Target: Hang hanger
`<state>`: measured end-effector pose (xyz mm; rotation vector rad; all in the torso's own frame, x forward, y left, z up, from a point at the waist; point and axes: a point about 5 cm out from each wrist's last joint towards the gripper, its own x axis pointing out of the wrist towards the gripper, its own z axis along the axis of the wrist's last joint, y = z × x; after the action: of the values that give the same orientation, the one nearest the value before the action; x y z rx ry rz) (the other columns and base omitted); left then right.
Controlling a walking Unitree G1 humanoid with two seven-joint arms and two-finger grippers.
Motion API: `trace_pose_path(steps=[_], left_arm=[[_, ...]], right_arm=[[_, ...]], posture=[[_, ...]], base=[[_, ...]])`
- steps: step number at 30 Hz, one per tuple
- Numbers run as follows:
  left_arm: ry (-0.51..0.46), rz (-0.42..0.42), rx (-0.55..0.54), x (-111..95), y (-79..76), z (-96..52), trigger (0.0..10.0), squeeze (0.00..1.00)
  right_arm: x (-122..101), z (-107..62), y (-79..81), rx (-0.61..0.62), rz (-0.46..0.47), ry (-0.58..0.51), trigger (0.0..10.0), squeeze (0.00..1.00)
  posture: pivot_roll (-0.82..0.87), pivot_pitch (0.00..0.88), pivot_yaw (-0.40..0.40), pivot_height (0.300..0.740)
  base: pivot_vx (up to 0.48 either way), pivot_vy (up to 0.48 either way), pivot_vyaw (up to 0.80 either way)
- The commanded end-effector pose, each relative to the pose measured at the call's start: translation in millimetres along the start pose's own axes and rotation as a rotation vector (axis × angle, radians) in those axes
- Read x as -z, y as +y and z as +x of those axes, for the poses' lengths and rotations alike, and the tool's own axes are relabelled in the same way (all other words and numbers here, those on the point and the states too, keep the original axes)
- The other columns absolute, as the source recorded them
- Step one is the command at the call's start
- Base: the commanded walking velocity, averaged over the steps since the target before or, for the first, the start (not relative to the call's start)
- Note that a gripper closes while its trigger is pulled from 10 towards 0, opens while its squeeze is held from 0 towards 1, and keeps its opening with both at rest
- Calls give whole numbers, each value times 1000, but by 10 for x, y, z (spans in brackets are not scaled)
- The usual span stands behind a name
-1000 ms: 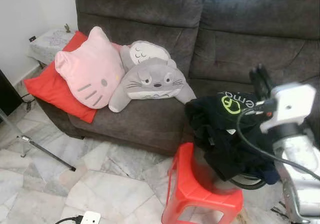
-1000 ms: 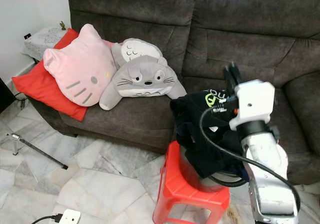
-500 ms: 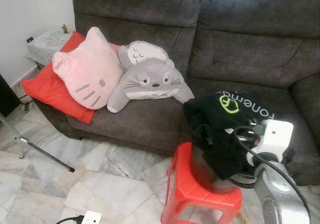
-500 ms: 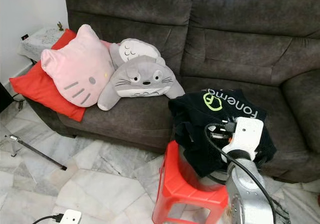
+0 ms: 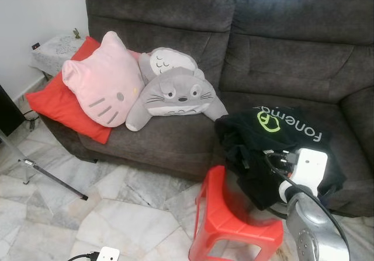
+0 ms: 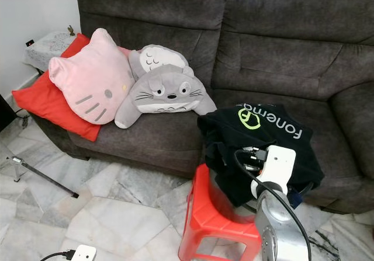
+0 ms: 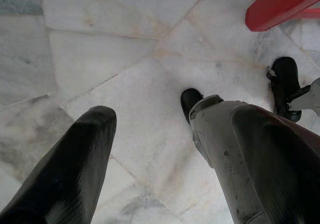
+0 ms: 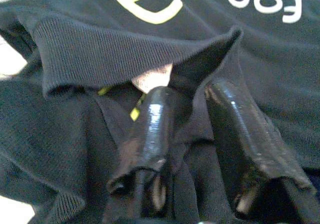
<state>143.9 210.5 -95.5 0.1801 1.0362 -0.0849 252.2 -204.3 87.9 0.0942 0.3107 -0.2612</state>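
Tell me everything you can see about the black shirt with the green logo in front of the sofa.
The black shirt is a knit garment with a yellow-green ring logo and white lettering. It lies crumpled on a grey container on the red stool, in front of the dark grey sofa. A ribbed hem shows in the right wrist view. The right gripper is pushed into its folds, fingers apart with cloth between them. No hanger is visible in it.

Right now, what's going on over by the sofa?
The right gripper is down in the black sweatshirt heaped on a grey container on the red stool in front of the sofa, its fingers pushed into the collar folds with a gap between them. No hanger can be made out. The left gripper hangs open over the marble floor.
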Motion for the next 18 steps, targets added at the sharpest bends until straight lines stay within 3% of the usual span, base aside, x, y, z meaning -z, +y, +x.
trace_pose_path(steps=[1, 8, 18], left_arm=[[30, 10, 10, 65, -19, -8, 10000, 0], [23, 7, 9, 34, 8, -5, 10000, 0], [29, 3, 5, 74, 47, -20, 10000, 0]], right_arm=[[-27, -19, -15, 21, 11, -5, 10000, 1000], [-85, 82, 26, 14, 10, -13, 10000, 1000], [-159, 359, 97, -11, 5, 5, 10000, 1000]], posture=[[-186, 0, -3, 740], [-186, 0, -3, 740], [-185, 0, 3, 740]], base=[[0, 0, 0], [0, 0, 0], [0, 0, 0]])
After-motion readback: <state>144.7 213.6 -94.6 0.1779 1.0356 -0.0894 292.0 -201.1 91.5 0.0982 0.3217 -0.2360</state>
